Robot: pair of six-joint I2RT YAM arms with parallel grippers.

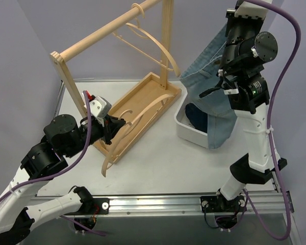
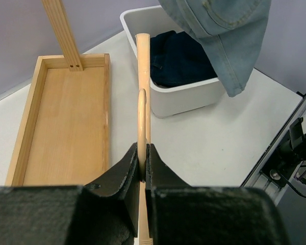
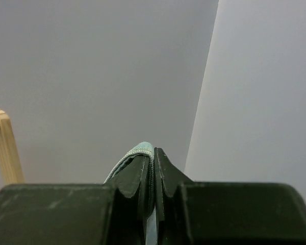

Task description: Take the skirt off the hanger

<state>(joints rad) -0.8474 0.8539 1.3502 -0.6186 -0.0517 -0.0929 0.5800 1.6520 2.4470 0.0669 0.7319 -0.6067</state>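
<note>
- Skirt point(image 1: 214, 87), light denim, hangs in the air from the right gripper point(image 1: 225, 76), well above the bench point(image 1: 163, 163); its lower hem drapes down over the near wall of the white bin point(image 1: 186, 133).
- Right gripper is pinched closed on a fold of the skirt's edge; the right wrist view shows cloth squeezed between the jaws with almost no gap.
- Left gripper point(image 2: 144, 168) is clamped tight on the wooden hanger point(image 2: 142, 102), holding it low, near the rack's wooden tray point(image 2: 66, 122).
- Hanger and skirt look well apart in the top view, so my judgement is the separation is done and what's left is setting things down.
- To do it well: lower the right arm slowly so the skirt folds into the bin, on top of the dark garment point(image 2: 178, 58) already in it, rather than spilling over the rim.
- Grip is only on a thin fold, so avoid jerks; it could slip.
- Keep the left arm still, or park the hanger in the tray, clear of the second hanger point(image 1: 148, 43) on the rack rail point(image 1: 107, 31).
- Release the skirt only once most of its weight rests in the bin.
</note>
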